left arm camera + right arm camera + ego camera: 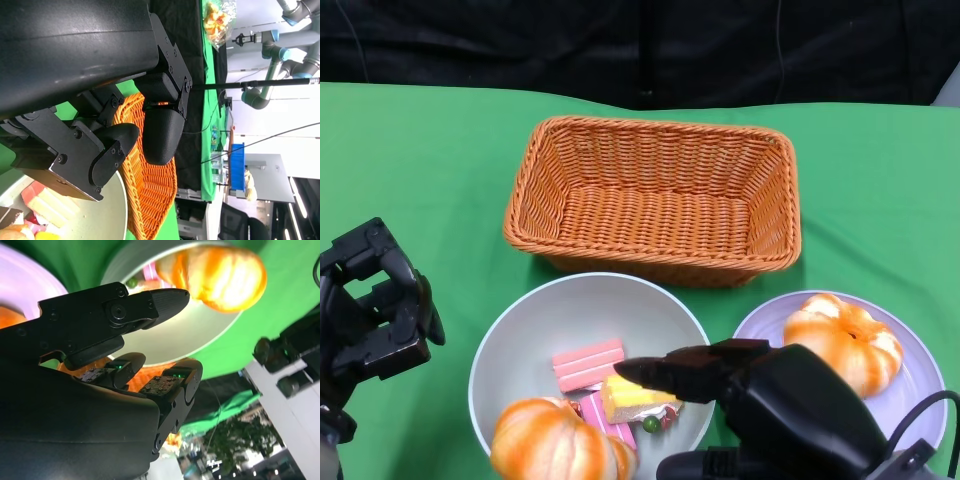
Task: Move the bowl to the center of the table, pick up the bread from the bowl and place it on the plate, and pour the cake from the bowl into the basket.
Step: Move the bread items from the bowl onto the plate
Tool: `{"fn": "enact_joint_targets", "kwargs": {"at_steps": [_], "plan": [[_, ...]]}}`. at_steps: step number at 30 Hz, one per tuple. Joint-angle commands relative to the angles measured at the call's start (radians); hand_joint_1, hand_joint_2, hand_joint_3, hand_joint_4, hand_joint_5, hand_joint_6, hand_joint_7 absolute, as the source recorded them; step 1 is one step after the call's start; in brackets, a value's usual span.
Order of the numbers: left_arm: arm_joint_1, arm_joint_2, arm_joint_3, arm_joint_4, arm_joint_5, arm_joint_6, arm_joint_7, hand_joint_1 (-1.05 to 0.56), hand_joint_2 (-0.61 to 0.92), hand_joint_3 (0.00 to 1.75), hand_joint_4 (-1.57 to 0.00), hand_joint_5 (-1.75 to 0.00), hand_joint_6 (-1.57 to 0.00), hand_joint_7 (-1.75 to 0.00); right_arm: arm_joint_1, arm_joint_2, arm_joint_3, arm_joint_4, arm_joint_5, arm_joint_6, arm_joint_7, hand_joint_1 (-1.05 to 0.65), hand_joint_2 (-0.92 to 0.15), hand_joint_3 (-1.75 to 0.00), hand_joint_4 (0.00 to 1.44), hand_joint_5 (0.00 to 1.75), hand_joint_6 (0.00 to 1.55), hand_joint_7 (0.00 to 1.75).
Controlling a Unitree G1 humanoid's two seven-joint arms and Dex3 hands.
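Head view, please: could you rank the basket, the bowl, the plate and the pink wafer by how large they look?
1. Basket, largest.
2. Bowl.
3. Plate, partly hidden by the right hand, so its rank below the bowl is unsure.
4. Pink wafer, smallest.

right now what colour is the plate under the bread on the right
Pale lilac plate under the orange-and-white bread; it shows best in the head view.

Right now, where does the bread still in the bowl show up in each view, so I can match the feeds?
Head view: the bread sits at the bottom edge, in the bowl's near left part.
Right wrist view: it fills the upper middle, just beyond the right hand's fingers.
Left wrist view: only a sliver shows at the bottom left corner.
Shared landmark: the grey bowl, seen in all three.
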Motion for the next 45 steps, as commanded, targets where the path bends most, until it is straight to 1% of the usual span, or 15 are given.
{"fn": "enact_joint_targets", "kwargs": {"at_steps": [1,5,9,14,20,29,33,38,45], "plan": [[0.006,0.008,0.002,-0.012,0.006,0.004,0.016,-0.02,0.48,1.30,-0.95,-1.75,-0.81,-1.71,-0.016,-0.004,0.012,-0.017,-0.020,0.026,0.033,-0.69,-0.92,-0.17,0.51,0.00,0.49,0.00],[0.007,0.006,0.000,-0.014,0.001,0.004,0.013,-0.01,0.48,1.31,-0.95,-1.75,-0.81,-1.71,-0.022,-0.009,0.019,-0.019,-0.035,0.037,0.053,-0.70,-0.92,-0.16,0.51,0.00,0.48,0.00],[0.008,0.005,-0.002,-0.020,0.004,0.010,0.023,-0.01,0.47,1.32,-0.96,-1.75,-0.81,-1.71,-0.034,-0.001,0.028,-0.001,-0.038,0.042,0.052,-0.70,-0.92,-0.17,0.51,0.00,0.48,0.00],[0.010,0.004,-0.001,-0.022,-0.003,0.014,0.020,-0.01,0.47,1.32,-0.96,-1.75,-0.81,-1.71,-0.071,0.023,0.059,0.037,-0.058,0.063,0.059,-0.72,-0.92,-0.18,0.52,0.00,0.49,0.01],[0.010,-0.002,-0.002,-0.015,-0.002,-0.002,0.015,-0.01,0.47,1.32,-0.96,-1.75,-0.81,-1.71,-0.109,0.038,0.092,0.049,-0.080,0.110,0.102,-0.73,-0.92,-0.22,0.49,0.00,0.47,0.00],[0.011,-0.003,0.001,-0.018,-0.003,0.003,0.012,-0.01,0.47,1.32,-0.95,-1.75,-0.81,-1.70,-0.122,0.037,0.114,0.048,-0.093,0.133,0.120,-0.72,-0.92,-0.22,0.49,0.00,0.47,0.00],[0.002,0.003,0.002,-0.015,0.002,0.014,0.020,-0.01,0.47,1.32,-0.95,-1.75,-0.81,-1.70,-0.146,0.040,0.145,0.063,-0.102,0.135,0.157,-0.73,-0.92,-0.21,0.51,0.01,0.49,0.01],[-0.007,0.009,0.006,0.007,0.001,0.004,0.007,-0.01,0.46,1.33,-0.96,-1.75,-0.82,-1.71,-0.173,0.040,0.167,0.074,-0.110,0.146,0.190,-0.73,-0.92,-0.24,0.50,0.00,0.49,0.01],[-0.026,0.001,0.002,0.062,0.016,-0.028,0.015,-0.01,0.45,1.35,-0.97,-1.75,-0.83,-1.72,-0.201,0.026,0.181,0.122,-0.105,0.121,0.180,-0.74,-0.92,-0.24,0.50,0.00,0.49,0.00]]}}
